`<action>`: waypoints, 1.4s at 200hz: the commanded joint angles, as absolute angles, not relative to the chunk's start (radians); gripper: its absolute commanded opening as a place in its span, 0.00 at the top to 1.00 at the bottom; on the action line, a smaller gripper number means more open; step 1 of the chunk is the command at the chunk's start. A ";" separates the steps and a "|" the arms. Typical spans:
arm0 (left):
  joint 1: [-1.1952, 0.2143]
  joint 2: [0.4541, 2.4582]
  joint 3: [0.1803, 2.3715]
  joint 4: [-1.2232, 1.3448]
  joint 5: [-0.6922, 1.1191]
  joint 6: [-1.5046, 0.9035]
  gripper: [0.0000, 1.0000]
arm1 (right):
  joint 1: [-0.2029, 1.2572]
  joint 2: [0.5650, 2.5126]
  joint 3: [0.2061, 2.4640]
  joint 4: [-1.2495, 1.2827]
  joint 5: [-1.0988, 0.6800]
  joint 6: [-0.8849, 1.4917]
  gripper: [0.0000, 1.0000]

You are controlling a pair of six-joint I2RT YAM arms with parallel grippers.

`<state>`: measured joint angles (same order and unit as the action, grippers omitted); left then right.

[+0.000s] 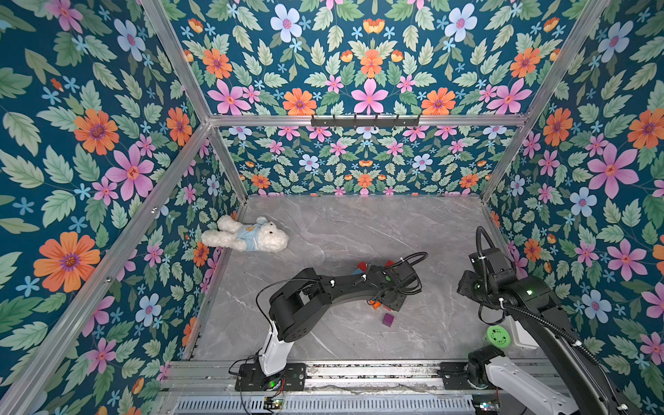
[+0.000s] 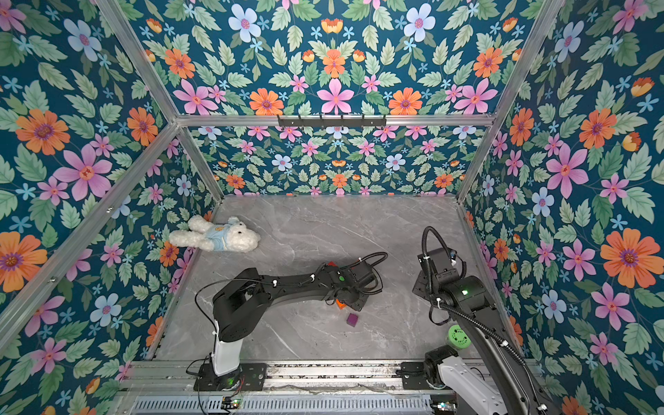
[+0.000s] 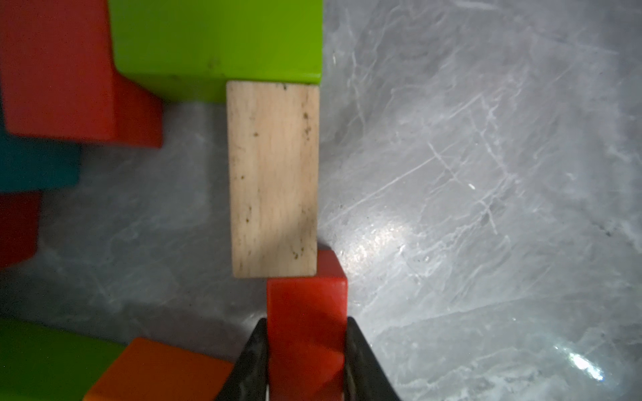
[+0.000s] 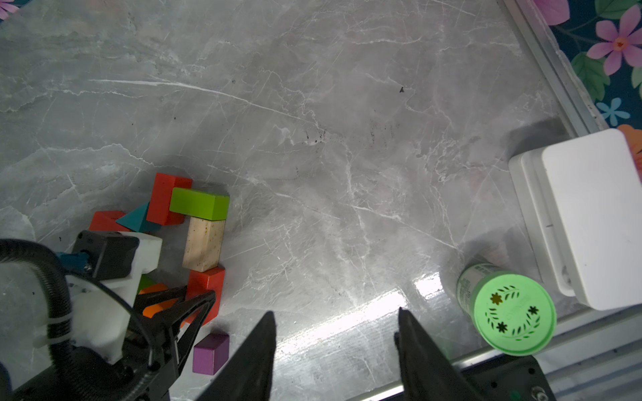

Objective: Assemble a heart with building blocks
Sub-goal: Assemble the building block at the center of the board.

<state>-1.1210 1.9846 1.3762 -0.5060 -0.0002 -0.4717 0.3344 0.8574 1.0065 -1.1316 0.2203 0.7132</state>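
In both top views the left arm reaches over the half-built heart (image 1: 376,305), which lies mid-counter toward the near edge and is mostly hidden under the wrist. The purple cube (image 1: 388,319) sits just near of it, apart from the other blocks. A bear (image 1: 248,235) lies far left.

In the left wrist view the left end effector (image 3: 306,321) pinches a red block (image 3: 307,298) across its two long sides. The block's end meets the corner of the wood bar (image 3: 274,180), which butts against the green bar (image 3: 217,41).

In the right wrist view the right end effector (image 4: 336,312) is spread and empty over the bare counter (image 4: 347,139), right of the heart. The teal triangle (image 4: 137,217) sits in the far notch.

The blocks look light, stiff and solid. Their painted faces are probably smooth enough to slip, so a square hold across the flat long sides suits best. None is fixed down, so a slight nudge could probably shift the neighbours. The cube likely wants gripping on two opposite faces.
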 commanded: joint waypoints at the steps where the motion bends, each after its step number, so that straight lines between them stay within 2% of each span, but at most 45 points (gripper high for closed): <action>1: -1.118 1.975 1.366 -0.526 -0.014 -0.472 0.72 | 0.335 0.858 1.006 -1.133 0.233 0.715 0.44; 146: -1.108 1.992 1.370 -0.518 -0.020 -0.465 0.72 | 0.334 0.853 1.009 -1.137 0.233 0.716 0.44; 158: -1.108 1.984 1.364 -0.520 -0.021 -0.463 0.70 | 0.335 0.853 1.008 -1.138 0.232 0.716 0.44; 194: -1.108 1.964 1.347 -0.517 -0.037 -0.467 0.56 | 0.335 0.859 1.008 -1.136 0.231 0.715 0.44; 227: -1.108 1.971 1.355 -0.514 -0.040 -0.465 0.55 | 0.336 0.859 1.011 -1.140 0.226 0.713 0.44; 280: -1.108 1.944 1.375 -0.488 -0.027 -0.465 0.46 | 0.355 0.872 1.023 -1.147 0.173 0.687 0.42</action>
<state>-1.1080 1.9617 1.3598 -0.4942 -0.0231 -0.4679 0.3359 0.8696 1.0134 -1.1313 0.1974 0.6956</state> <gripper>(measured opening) 0.533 0.581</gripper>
